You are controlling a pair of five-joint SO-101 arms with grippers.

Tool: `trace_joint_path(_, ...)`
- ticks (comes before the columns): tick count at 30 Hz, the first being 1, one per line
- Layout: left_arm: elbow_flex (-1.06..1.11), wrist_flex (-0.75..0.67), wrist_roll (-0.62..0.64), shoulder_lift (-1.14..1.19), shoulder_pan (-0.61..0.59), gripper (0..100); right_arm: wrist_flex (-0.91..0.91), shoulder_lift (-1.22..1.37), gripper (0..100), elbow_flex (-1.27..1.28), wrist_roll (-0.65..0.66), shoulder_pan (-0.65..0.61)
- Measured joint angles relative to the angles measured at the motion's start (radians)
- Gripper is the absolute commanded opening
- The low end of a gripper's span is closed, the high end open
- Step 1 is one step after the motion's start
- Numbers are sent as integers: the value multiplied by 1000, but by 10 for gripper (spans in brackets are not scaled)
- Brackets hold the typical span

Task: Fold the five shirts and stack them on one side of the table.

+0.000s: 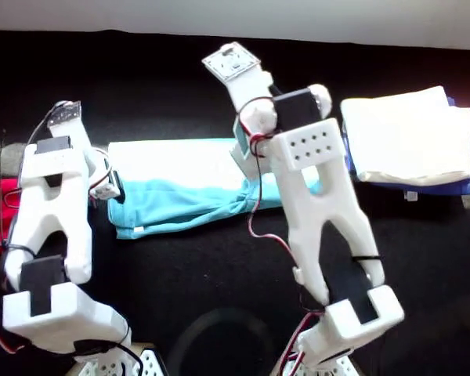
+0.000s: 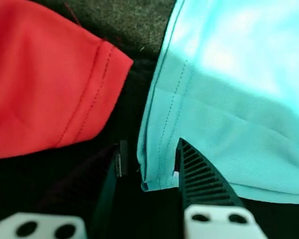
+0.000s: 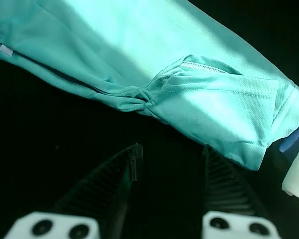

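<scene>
Left gripper (image 2: 152, 149) is open, jaws straddling the hem corner at the left end of the teal shirt (image 1: 188, 184). Right gripper (image 3: 172, 149) is open too, just short of the shirt's near edge at its right end. The shirt lies mid-table (image 1: 219, 266), long axis running left edge to right, so each arm likely takes its own end.

no legible text, labels, nos.

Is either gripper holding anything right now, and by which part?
Nothing is gripped. The left gripper is open, straddling the corner hem of the folded turquoise fabric shirt; the right gripper is open over the black table.
</scene>
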Motion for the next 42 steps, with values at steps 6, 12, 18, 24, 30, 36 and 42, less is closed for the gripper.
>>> trace_joint_path(6, -127, 6, 0, 189, -5, 171, 0, -288, 197, 249, 3, 78)
trace_joint_path(12, -216, 35, -2, 256, 14, 171, 0, -482, 197, 419, 35, 176)
trace_joint_path(18, -276, 147, -2, 258, 31, 171, 2, -555, 197, 512, 98, 227)
trace_joint_path(24, -407, 288, 3, 270, 31, 171, 0, -559, 197, 520, 100, 230)
trace_joint_path(30, -428, 224, 5, 373, 31, 173, 0, -559, 197, 520, 100, 230)
trace_joint_path(36, -446, 190, 5, 459, 31, 171, 0, -559, 197, 520, 100, 230)
trace_joint_path(42, -460, 190, 38, 473, 61, 171, 0, -559, 196, 520, 100, 230)
